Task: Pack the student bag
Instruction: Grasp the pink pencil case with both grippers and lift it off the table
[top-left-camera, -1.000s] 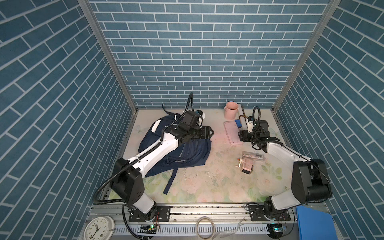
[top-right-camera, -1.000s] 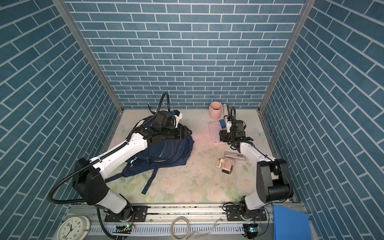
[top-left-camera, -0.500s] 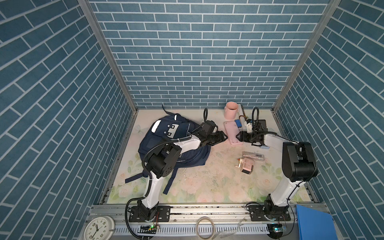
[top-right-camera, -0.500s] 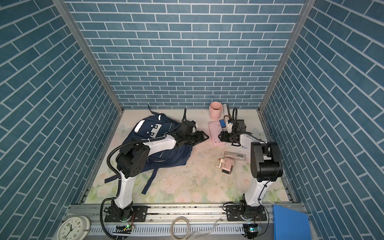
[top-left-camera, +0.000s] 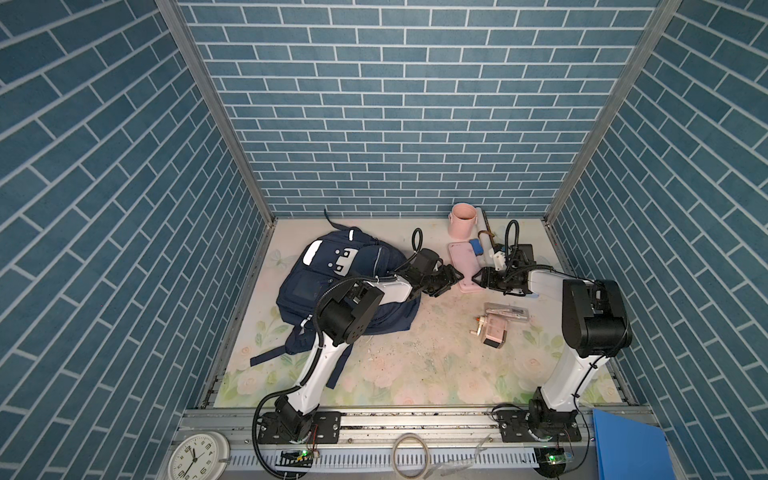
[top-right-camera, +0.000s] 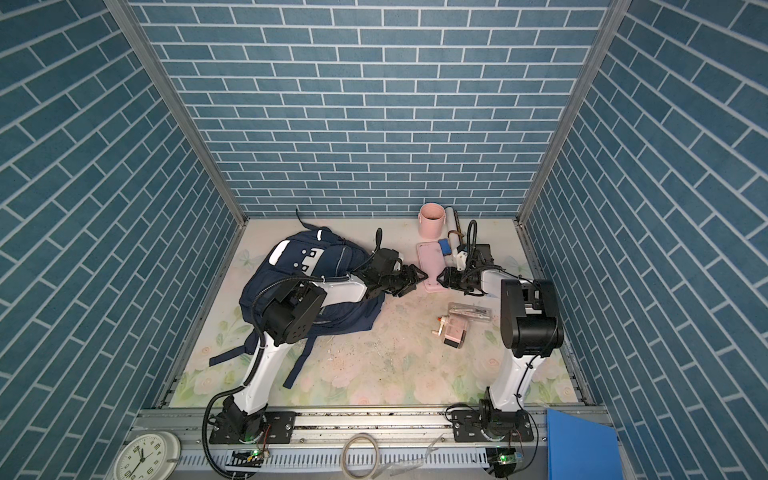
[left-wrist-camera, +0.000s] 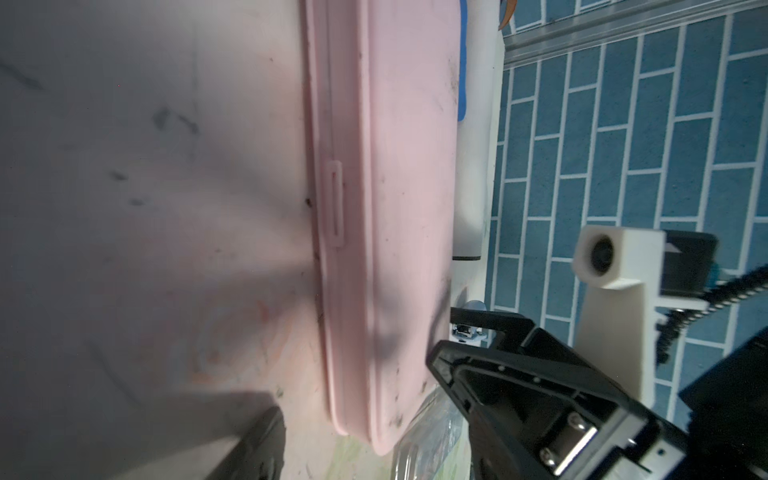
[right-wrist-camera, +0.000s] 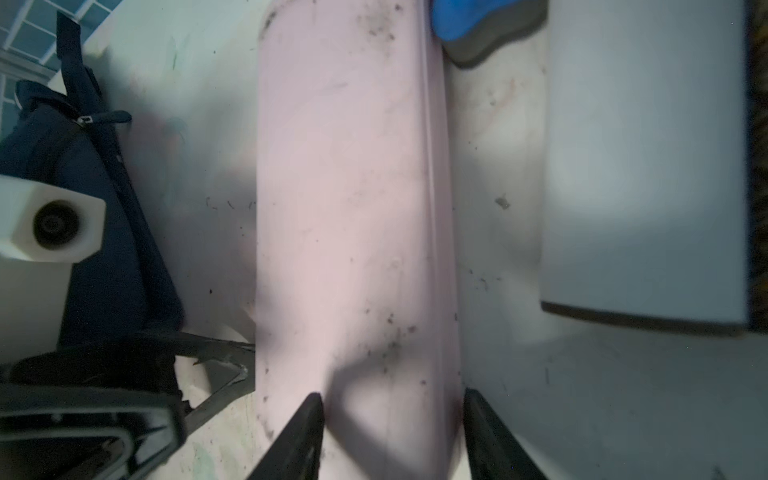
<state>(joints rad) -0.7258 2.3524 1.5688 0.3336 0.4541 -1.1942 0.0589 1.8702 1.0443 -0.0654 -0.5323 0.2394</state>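
Observation:
The student bag (top-left-camera: 332, 282), a navy backpack with a white patch, lies at the left in both top views (top-right-camera: 299, 286). A pink pencil case (top-left-camera: 462, 266) lies to its right. My left gripper (top-left-camera: 454, 275) stands open just left of the case's near end. The left wrist view shows one of its fingers (left-wrist-camera: 262, 449) beside the case (left-wrist-camera: 395, 208). My right gripper (right-wrist-camera: 392, 392) is open around the same end from the right. One of its fingertips (right-wrist-camera: 307, 424) lies over the lid and the other sits at the side edge.
Behind the case stand a pink cup (top-left-camera: 462, 222) and a blue eraser (top-left-camera: 477, 246). A long white object (right-wrist-camera: 644, 166) lies beside the case. A clear pen box (top-left-camera: 507, 311) and a pink sharpener (top-left-camera: 492, 330) lie nearer the front. A bag strap (top-left-camera: 266, 357) trails forward.
My left arm has swung off the bag and come rightward to the pink case. My right gripper has narrowed its jaws around the case's near end.

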